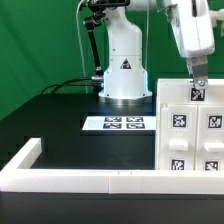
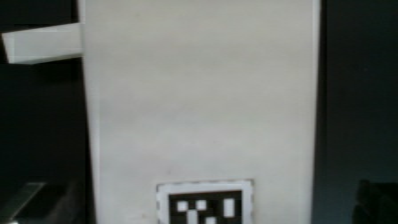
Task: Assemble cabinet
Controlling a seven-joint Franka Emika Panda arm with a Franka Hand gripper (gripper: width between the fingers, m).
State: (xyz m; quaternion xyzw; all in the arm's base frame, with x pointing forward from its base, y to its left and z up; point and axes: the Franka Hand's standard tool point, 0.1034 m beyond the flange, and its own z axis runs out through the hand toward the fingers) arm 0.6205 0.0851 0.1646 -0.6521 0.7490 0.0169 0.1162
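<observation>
The cabinet [image 1: 188, 128] is a large white box at the exterior view's right, with several black-and-white tags on its faces. My gripper [image 1: 198, 80] hangs straight down over its top. In the wrist view a white panel of the cabinet [image 2: 199, 100] fills the middle, with one tag [image 2: 208, 205] on it. My gripper [image 2: 199, 212] straddles this panel. One dark finger [image 2: 25, 205] shows on each side, with a dark gap between finger and panel, so the jaws stand open and hold nothing.
The marker board [image 1: 120, 123] lies flat on the black table in front of the robot base [image 1: 124, 70]. A long low white border rail [image 1: 60, 178] runs along the near edge and turns a corner on the left. A white piece's end [image 2: 39, 45] shows beside the panel.
</observation>
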